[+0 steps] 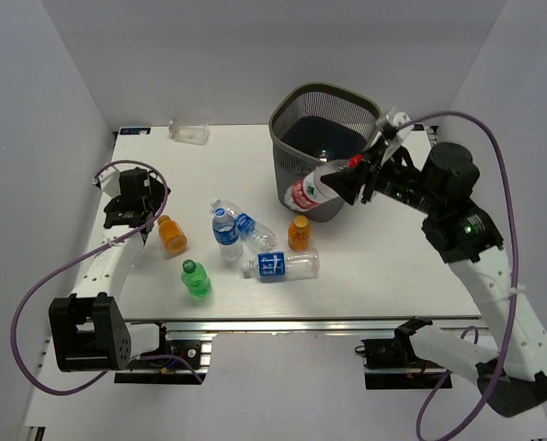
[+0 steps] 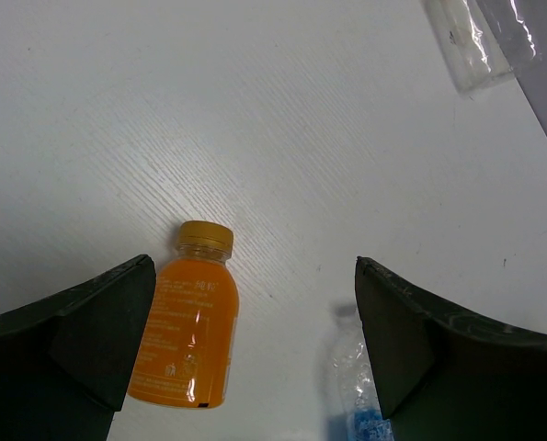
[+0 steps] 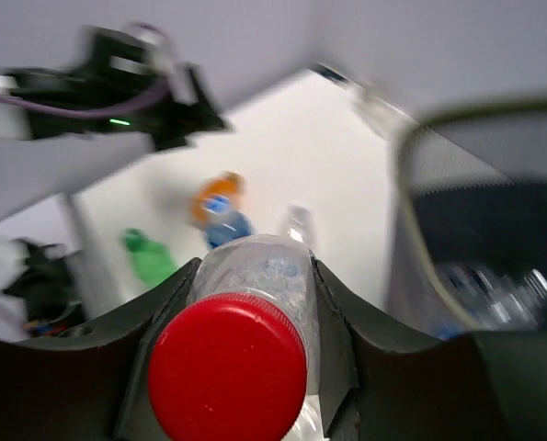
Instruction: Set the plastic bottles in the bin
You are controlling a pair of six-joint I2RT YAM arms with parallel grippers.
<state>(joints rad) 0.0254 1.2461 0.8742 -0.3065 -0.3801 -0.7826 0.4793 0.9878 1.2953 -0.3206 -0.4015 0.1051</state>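
1. Broadly, the white table (image 1: 383,266) filled the middle of the top view, with an arm rising from each lower corner.
2. The bin (image 1: 279,118) stood upright at the upper right of the table. The right wrist view showed some clear shapes inside it, too blurred to name.
3. The right pincer (image 1: 351,177), just beside the bin at the right of the top view, was pinching the red-capped bottle (image 1: 310,191) by its neck. That bottle was tilted, with its cap toward the arm. Its body crossed the bin's near wall below the rim, outside the mesh.
4. The left pincer (image 1: 142,228) hung over the left side of the table with its jaws spread wide and gripping nothing.
5. An orange bottle (image 2: 186,322) lay flat on the table, just beside the finger at the lower left of the left wrist view.
6. Three blue-labelled bottles (image 1: 225,232) were close together at mid-table.
7. A second orange bottle (image 1: 299,233) stood upright near them, below the bin.
8. A green bottle (image 1: 196,278) stood toward the lower left.
9. A plain clear bottle (image 1: 190,132) lay at the table's upper left edge, well apart from the others.
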